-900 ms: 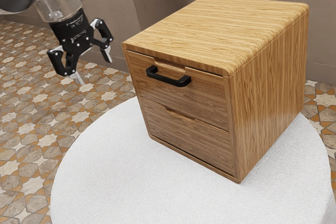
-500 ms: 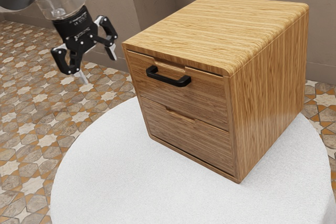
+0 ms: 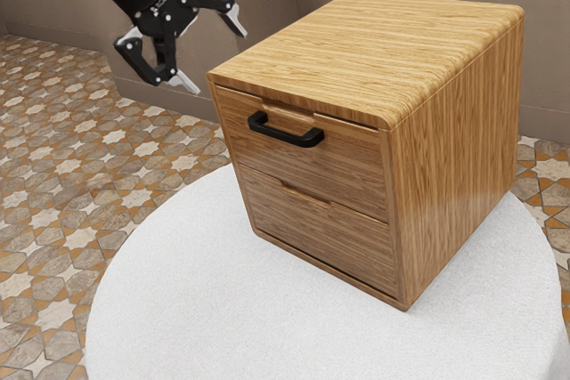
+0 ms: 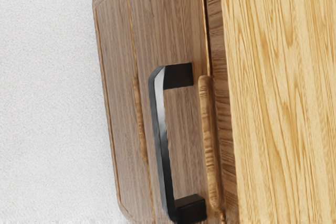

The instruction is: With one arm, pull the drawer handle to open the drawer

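- Exterior view: the wooden cabinet (image 3: 374, 51) sat on a round white table (image 3: 196, 309), with patterned tile floor (image 3: 62, 175) off to the exterior view's left.
- The top drawer (image 3: 347, 162) looked fully closed, its front flush with the cabinet face. The lower drawer (image 3: 329, 229) under it was flush too.
- The black drawer handle (image 3: 285, 133) was on the top drawer, toward the exterior view's left end of the front and just below the top edge.
- The gripper (image 3: 216, 60) hung in the air up at the exterior view's upper left. It was above and to the left of the cabinet's front corner, tilted diagonally toward it.
- The jaws were spread wide with nothing between them. They were well apart from the handle and touched nothing.
- Wrist view: the camera looked down at the cabinet front, so the drawer handle (image 4: 160, 145) ran lengthwise through the shot as a black bar with both end blocks showing.
- You could see the top drawer (image 4: 184, 140) face through the gap behind the bar, and a rounded wooden lip (image 4: 207, 140) ran right beside the handle.
- The lighter cabinet (image 4: 278, 77) top lay past that lip. The white table (image 4: 47, 103) was on the far side of the drawer fronts.
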